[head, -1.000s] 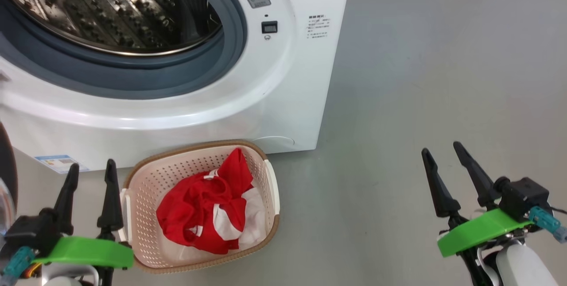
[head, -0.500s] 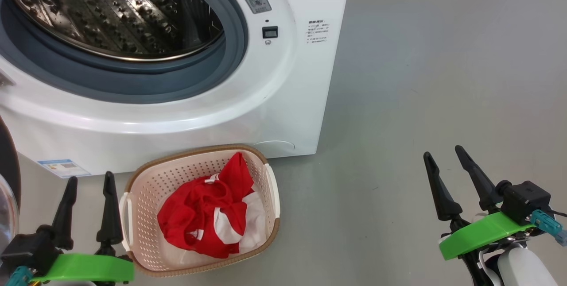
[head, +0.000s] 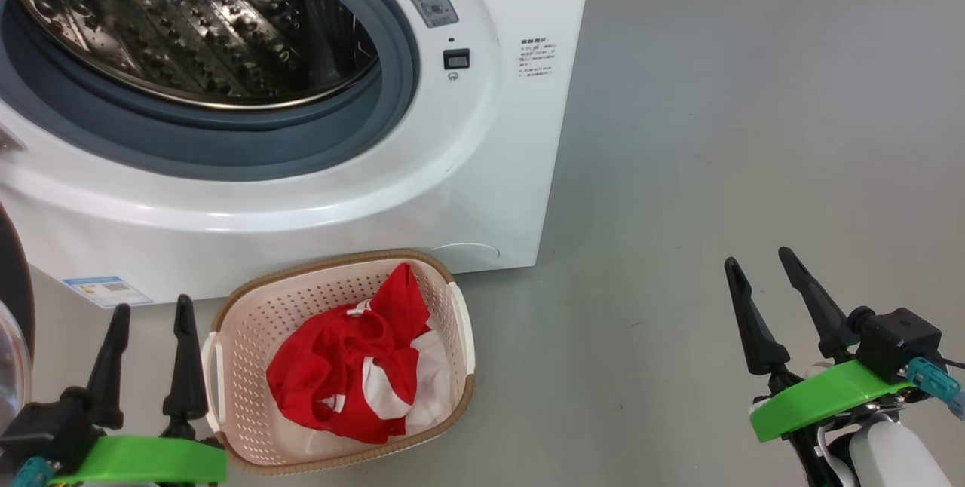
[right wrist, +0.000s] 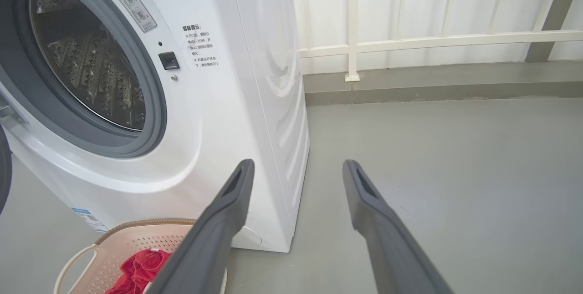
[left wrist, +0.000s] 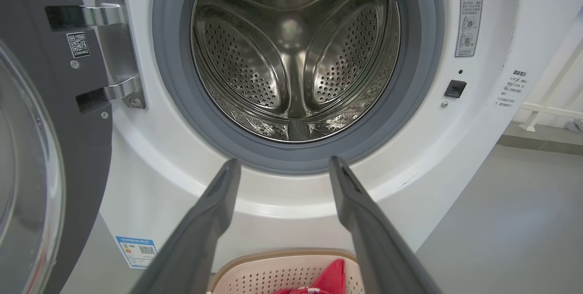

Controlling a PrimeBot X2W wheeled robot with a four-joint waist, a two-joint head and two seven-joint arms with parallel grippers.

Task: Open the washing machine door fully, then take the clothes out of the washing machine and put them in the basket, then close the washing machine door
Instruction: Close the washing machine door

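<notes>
Now clothes (head: pixel 343 374) in the basket (head: pixel 256 321) at 7 o'clock, washing machine door (head: pixel 11 276) open at 8 o'clock, left gripper (head: pixel 151 306) and right gripper (head: pixel 757 257) spread wide, empty

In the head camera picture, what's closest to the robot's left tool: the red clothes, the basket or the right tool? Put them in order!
1. Basket: its rim is right beside the left tool, on its right.
2. Clothes: inside the basket, a bit further right.
3. Right tool: far away on the right side.
</notes>
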